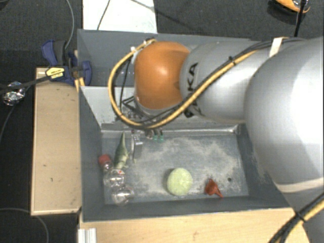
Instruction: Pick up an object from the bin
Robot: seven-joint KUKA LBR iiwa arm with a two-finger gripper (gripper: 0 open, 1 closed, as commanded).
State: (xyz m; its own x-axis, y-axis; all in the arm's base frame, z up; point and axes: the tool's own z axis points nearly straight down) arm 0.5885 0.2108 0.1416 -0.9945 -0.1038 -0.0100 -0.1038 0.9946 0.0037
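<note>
My gripper (128,157) hangs below the orange wrist cover at the bin's left side, its two thin fingers pointing down with a small gap between them and nothing visibly held. Just below and to its left lies a clear crumpled plastic bottle (116,184) with a red cap, along the left wall; the left fingertip is further up and to the right. A pale green ball (179,181) rests on the floor near the front wall, to the right of the gripper. Further right lies a small red piece (213,188).
The arm crosses the bin's right half from above and hides the back right corner. Bare grey floor lies between the gripper and the green ball.
</note>
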